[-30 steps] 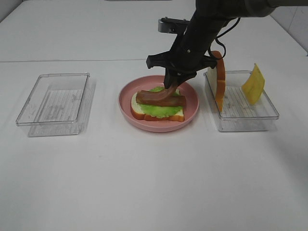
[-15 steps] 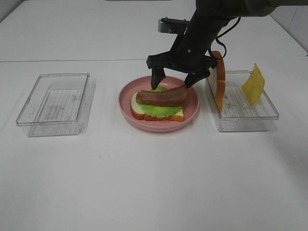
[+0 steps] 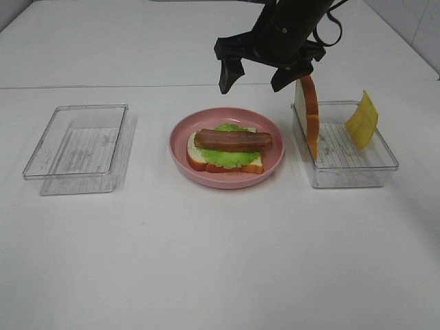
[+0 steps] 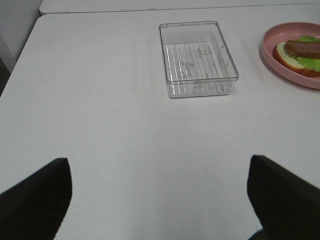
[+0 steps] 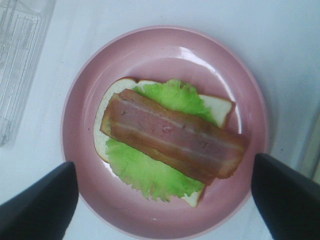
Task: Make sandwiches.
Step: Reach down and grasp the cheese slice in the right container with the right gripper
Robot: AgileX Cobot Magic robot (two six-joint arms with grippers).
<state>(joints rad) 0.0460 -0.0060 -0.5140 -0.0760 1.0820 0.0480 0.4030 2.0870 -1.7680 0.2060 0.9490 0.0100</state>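
On the pink plate [image 3: 180,135] lies the sandwich stack [image 3: 227,152]: a bread slice, a green lettuce leaf [image 5: 145,172] and a reddish-brown bacon strip [image 5: 172,135] lying across the top. My right gripper [image 3: 254,81] hangs open well above the plate with nothing between its fingers [image 5: 40,205]. A second bread slice [image 3: 308,113] stands on edge in the right tray [image 3: 350,175], and a yellow cheese slice [image 3: 361,120] leans at its far end. My left gripper [image 4: 157,162] is open over bare table, short of the empty tray [image 4: 197,57], and is out of the exterior view.
An empty clear tray [image 3: 77,141] sits at the left of the table. The plate [image 4: 270,50] with the stack shows at the edge of the left wrist view. The white table stretches wide in front of the plate and trays.
My right gripper opened, let the bacon strip go onto the lettuce, and rose straight up away from the plate. The left arm has not moved.
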